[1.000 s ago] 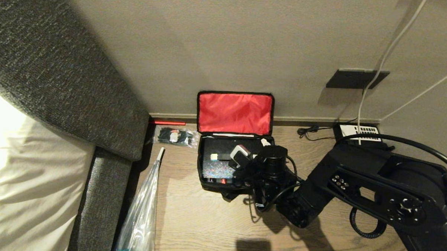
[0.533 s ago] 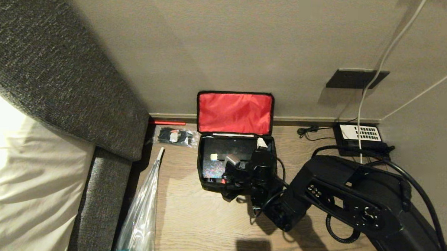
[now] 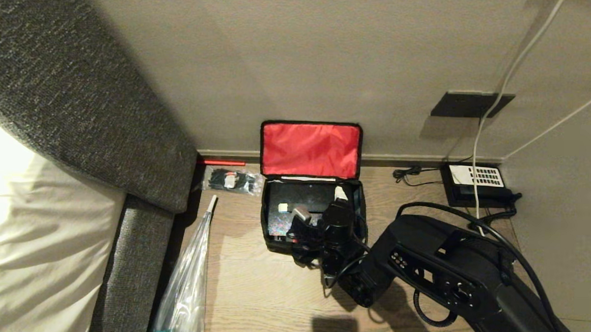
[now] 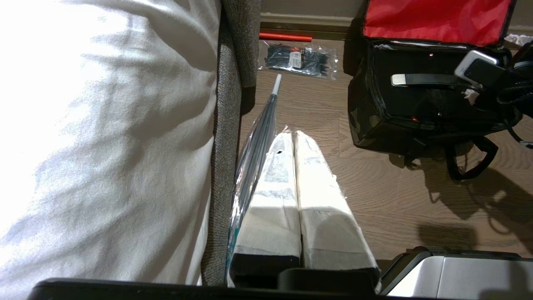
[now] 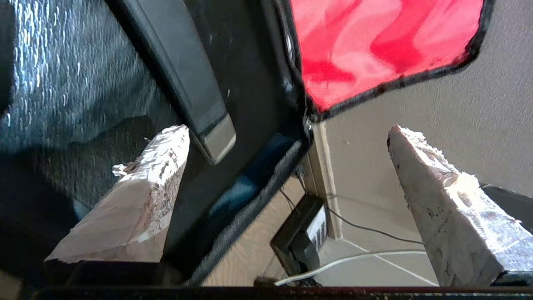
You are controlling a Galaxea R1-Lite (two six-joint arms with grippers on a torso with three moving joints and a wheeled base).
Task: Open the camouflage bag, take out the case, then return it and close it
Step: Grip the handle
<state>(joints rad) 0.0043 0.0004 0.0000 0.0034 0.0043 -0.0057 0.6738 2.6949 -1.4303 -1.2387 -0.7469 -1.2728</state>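
The camouflage bag [image 3: 268, 236] stands open on the wooden floor by the wall, its red lid lining [image 3: 311, 149] leaning back. The black case [image 3: 279, 225] lies inside it, speckled top up, strap handle [image 3: 283, 207] across it. My right gripper [image 3: 321, 204] hangs open over the right half of the case. In the right wrist view one finger [image 5: 158, 166] sits over the case beside the handle's pale end [image 5: 216, 141], and the other finger [image 5: 420, 175] is past the bag's side wall [image 5: 258, 200]. Nothing is between them. My left gripper [image 4: 287, 135] is shut and parked beside the bed.
A black telephone [image 3: 474, 179] with cables sits at the wall on the right. A clear packet of black items [image 3: 231, 179] lies left of the bag. A clear folded umbrella [image 3: 188, 275] leans along the grey bed frame [image 3: 140, 259]. White bedding [image 3: 32, 245] fills the left.
The right arm has sunk and swung in over the bag, bringing the gripper lower onto the case. Its fingers have spread wider. The bag and case have not moved.
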